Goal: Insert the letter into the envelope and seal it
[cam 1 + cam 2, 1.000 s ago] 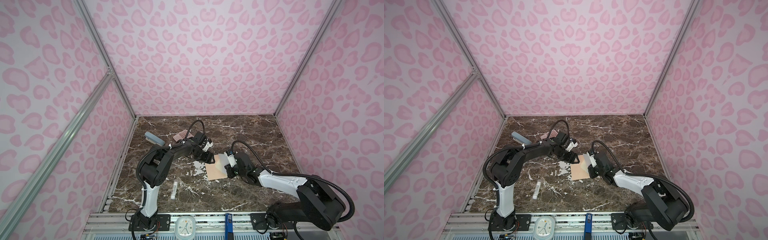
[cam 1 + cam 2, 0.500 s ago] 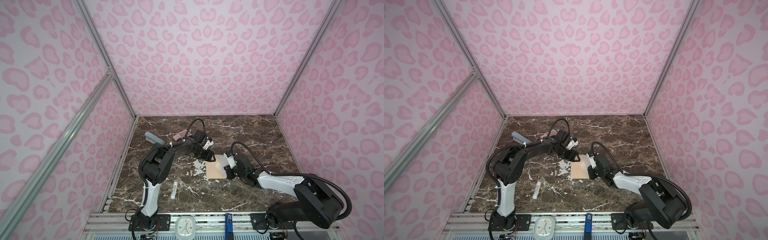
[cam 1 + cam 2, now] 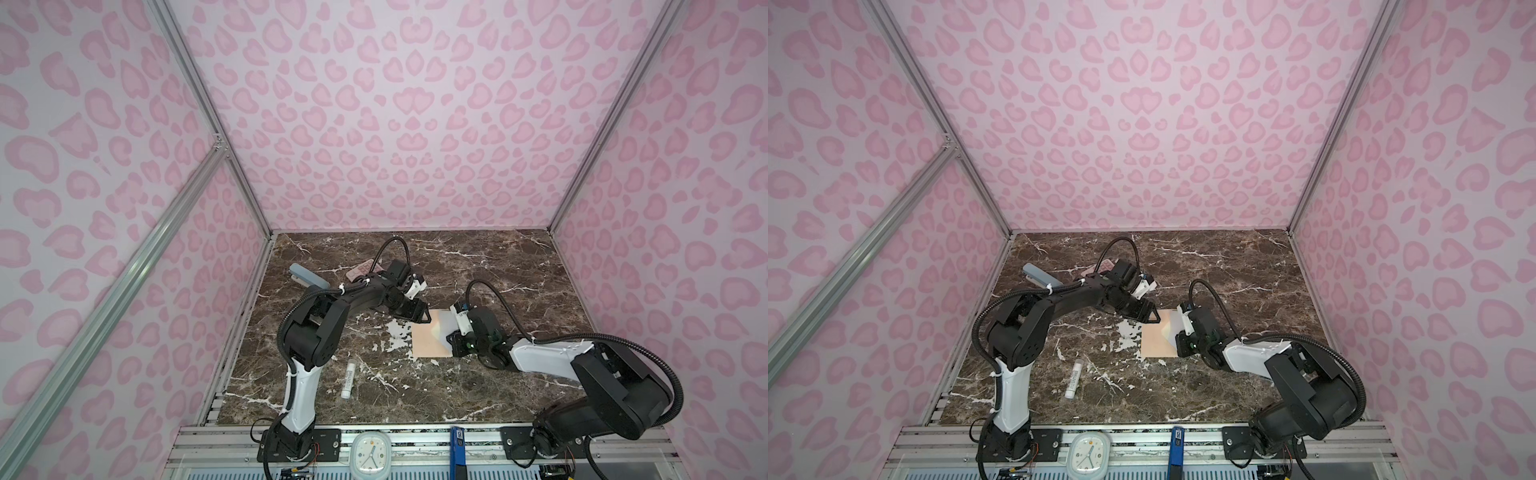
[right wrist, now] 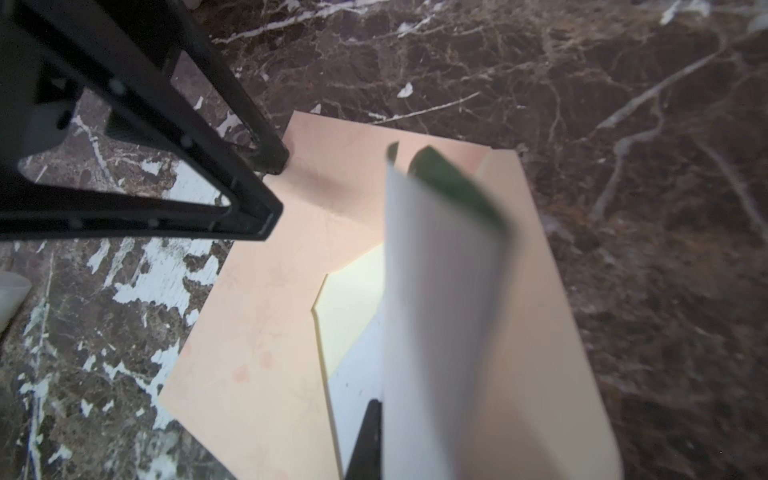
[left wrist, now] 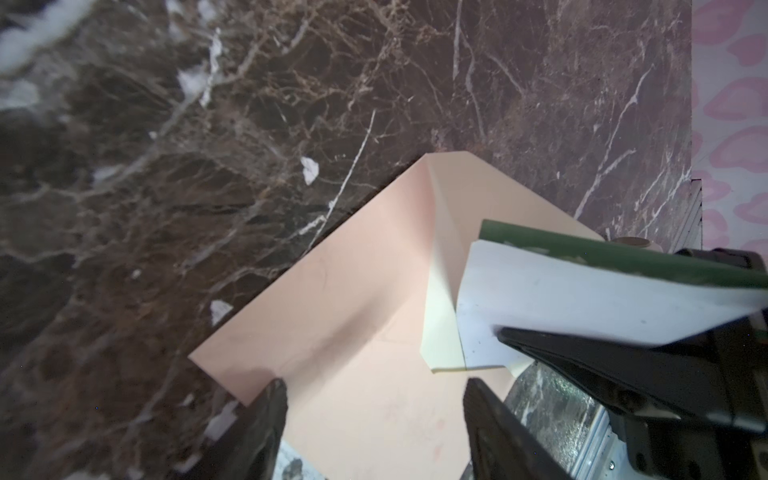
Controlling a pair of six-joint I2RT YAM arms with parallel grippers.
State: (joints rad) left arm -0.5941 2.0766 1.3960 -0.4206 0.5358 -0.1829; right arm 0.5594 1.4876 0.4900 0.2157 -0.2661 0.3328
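The peach envelope (image 3: pixel 428 343) (image 3: pixel 1156 343) lies flat on the marble mid-table, its cream-lined mouth open toward the right. My left gripper (image 3: pixel 422 319) (image 3: pixel 1152 318) (image 5: pixel 374 399) is open, its fingertips (image 4: pixel 270 160) down on the envelope's far left corner. The white, green-edged letter (image 3: pixel 445 326) (image 5: pixel 582 299) (image 4: pixel 440 291) curls up out of my right gripper (image 3: pixel 452 343) (image 3: pixel 1178 341), which is shut on it. The letter's lower edge lies at the envelope's mouth (image 4: pixel 353 307). Only one right finger (image 4: pixel 368 436) shows in the right wrist view.
A pink calculator (image 3: pixel 360 270) and a blue-grey stapler (image 3: pixel 309 277) lie at the back left behind the left arm. A white glue stick (image 3: pixel 348 379) rests front left. A small clock (image 3: pixel 371 453) and a blue clip (image 3: pixel 457 440) sit on the front rail. Pink walls enclose three sides.
My right gripper has come down a little with the letter, closer over the envelope. The left gripper has stayed on the envelope's corner.
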